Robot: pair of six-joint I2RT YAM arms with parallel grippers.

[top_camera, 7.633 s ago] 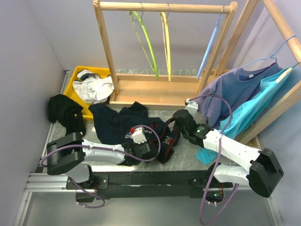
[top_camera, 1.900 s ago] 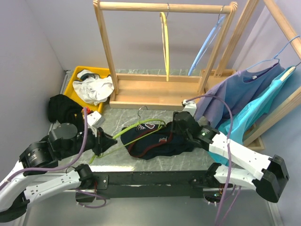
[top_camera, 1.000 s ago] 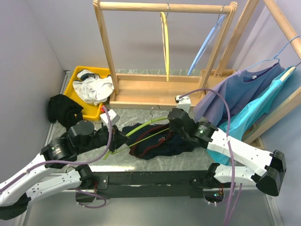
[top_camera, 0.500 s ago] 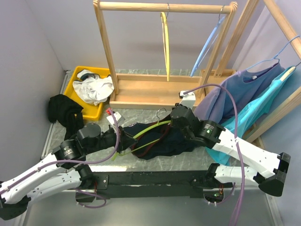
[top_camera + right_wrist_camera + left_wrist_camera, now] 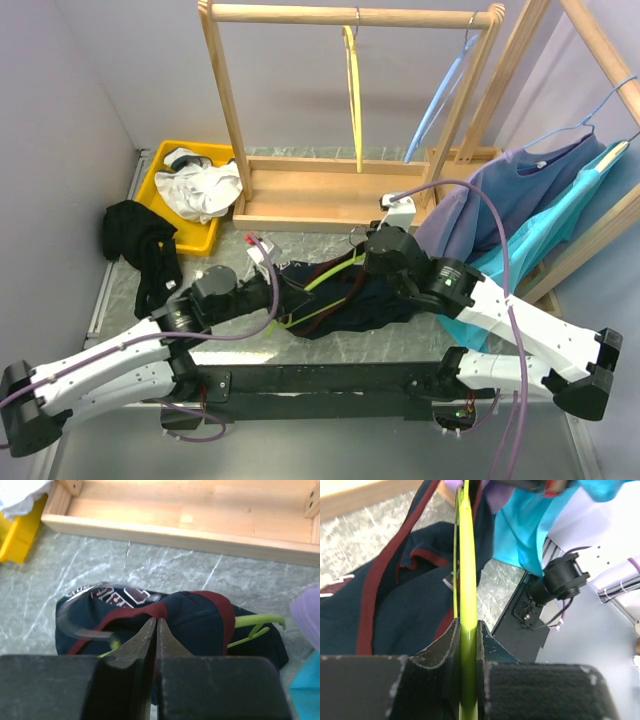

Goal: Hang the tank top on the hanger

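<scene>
2 arms meet over the middle of the surface [image 5: 400, 335] in the overhead view. The left fingers [image 5: 272, 293] come in from the left and the right fingers [image 5: 368, 255] from the right, with the tank top [image 5: 385, 300] bunched on the surface between and below them. The lime hanger [image 5: 322, 280] runs slanted across the dark cloth, partly hidden by it. Behind stands a wooden rack [image 5: 225, 110] with 1 yellow hanger [image 5: 352, 90] and 1 blue hanger [image 5: 435, 95] on its bar. A yellow bin [image 5: 160, 178] at the back left holds white cloth [image 5: 200, 188], and a black garment [image 5: 140, 240] lies beside it. Purple [image 5: 510, 195] and teal [image 5: 560, 215] garments hang at the right.

From the left wrist, the left fingers [image 5: 451, 640] are clamped on the hanger [image 5: 468, 580], its thin green edge running straight away from them over the tank top [image 5: 395, 615] and its red trim.

From the right wrist, the right fingers [image 5: 147, 630] are all but closed, pinching the red trim where the tank top [image 5: 200, 615] peaks up to their tips. 1 end of the hanger [image 5: 255, 622] pokes out of the cloth at the right.
</scene>
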